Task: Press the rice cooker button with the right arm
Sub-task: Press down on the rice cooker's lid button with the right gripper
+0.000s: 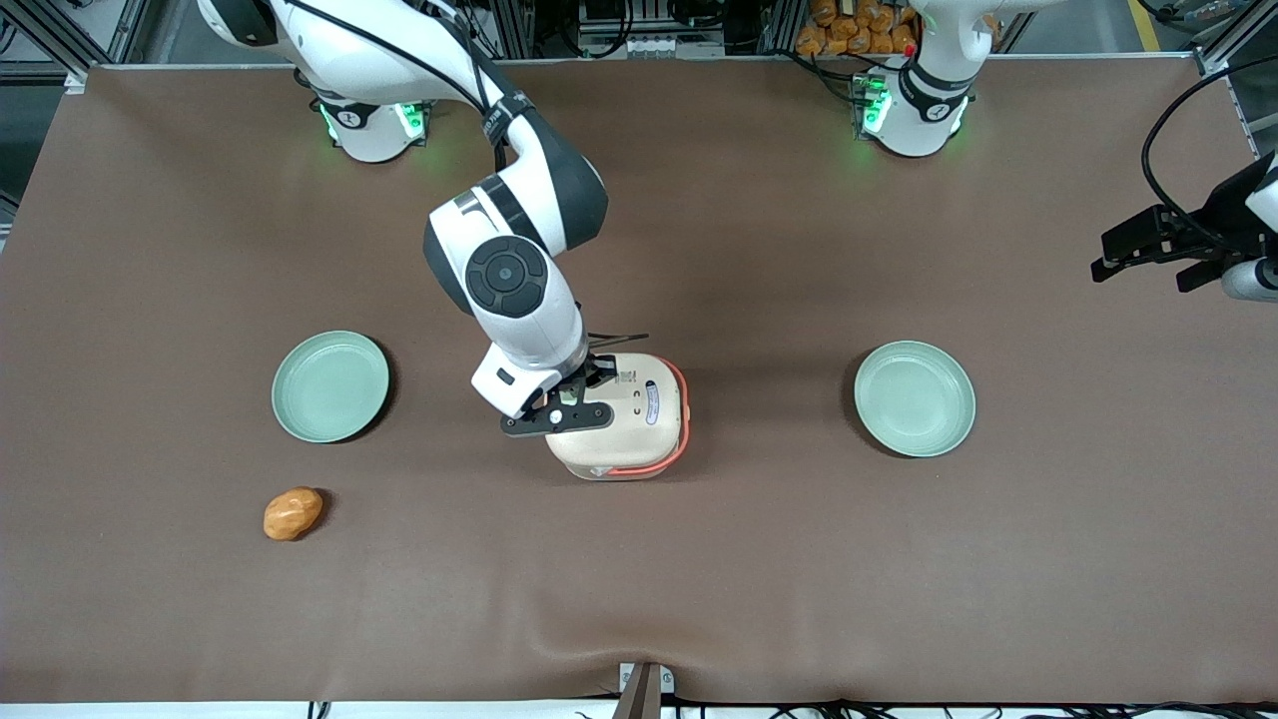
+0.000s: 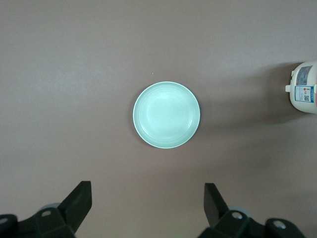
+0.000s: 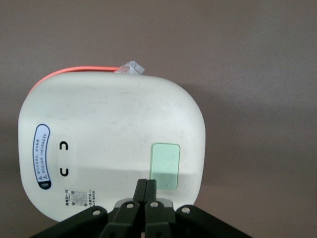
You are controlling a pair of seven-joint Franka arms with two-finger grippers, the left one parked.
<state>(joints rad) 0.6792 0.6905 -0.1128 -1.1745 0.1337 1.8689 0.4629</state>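
A brown counter (image 1: 899, 579) carries two pale green plates (image 1: 330, 386) (image 1: 915, 398), both bare, and a bread roll (image 1: 293, 513). Between the plates sits the cream rice cooker (image 1: 629, 424), orange-red handle (image 1: 682, 409) down, lid shut. The gripper (image 3: 146, 191) hovers over the lid, fingers (image 3: 150, 188) pressed together beside the green button (image 3: 165, 165).
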